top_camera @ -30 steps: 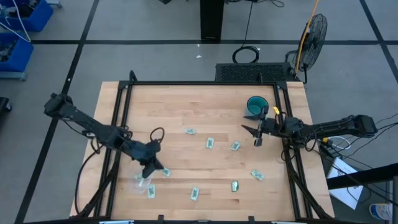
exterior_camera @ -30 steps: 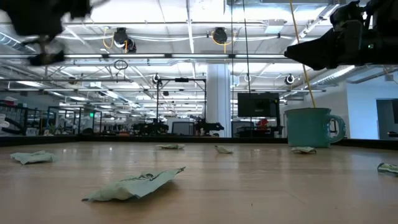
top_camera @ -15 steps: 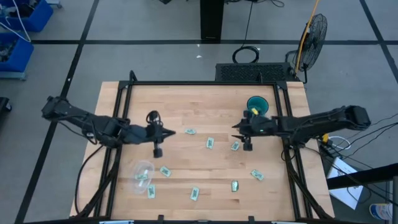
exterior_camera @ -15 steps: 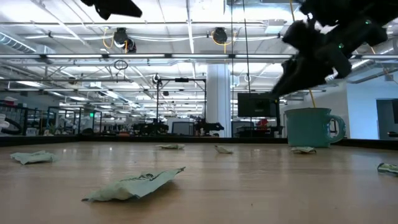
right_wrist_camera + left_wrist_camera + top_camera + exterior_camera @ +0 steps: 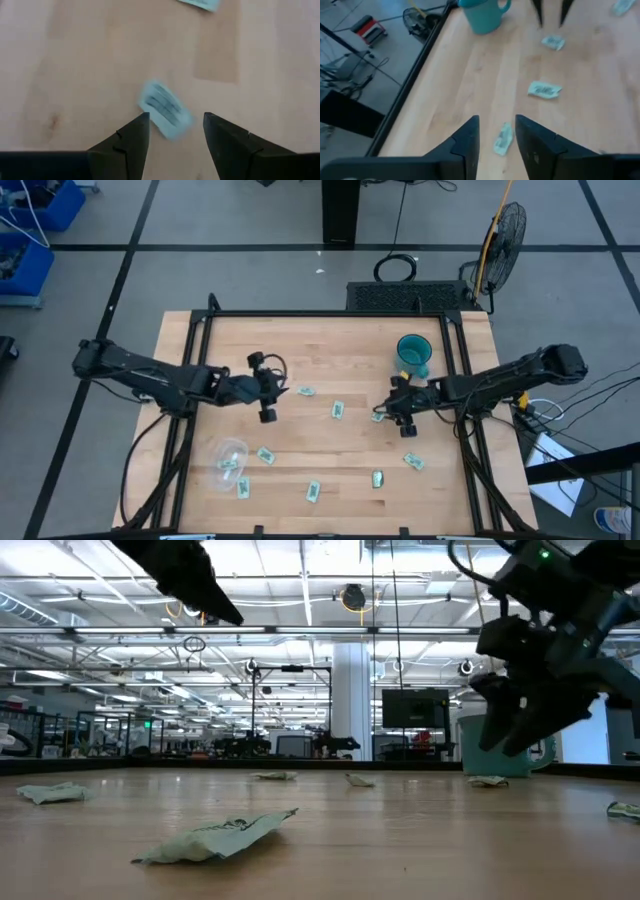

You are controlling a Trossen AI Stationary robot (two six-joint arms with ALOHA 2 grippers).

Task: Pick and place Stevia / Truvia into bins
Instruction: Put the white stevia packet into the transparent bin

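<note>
Here we found the right gripper (image 5: 385, 413) low over the table (image 5: 330, 360) with its fingers (image 5: 131, 137) spread apart and empty; a pale green sachet (image 5: 165, 106) lay flat on the wood just ahead of the fingertips, in line with the gap between them. In the high view that same packet (image 5: 378, 415) sat right at the gripper's tip, and the teal cup (image 5: 412, 350) stood near, behind the gripper toward the table's far edge.

The left gripper (image 5: 276, 387) hung above the table's middle left, its fingers (image 5: 468, 141) parted a little with nothing between them. Another packet (image 5: 503, 138) lay just beyond its tips, seen through the gap, and we could see two more farther ahead of it toward the cup.

The clear tub (image 5: 229, 457) rested in front of and a little to the left of the left gripper, near the table's front left, with a sachet (image 5: 265, 455) just next to it. Other sachets were scattered across the front half of the table.
</note>
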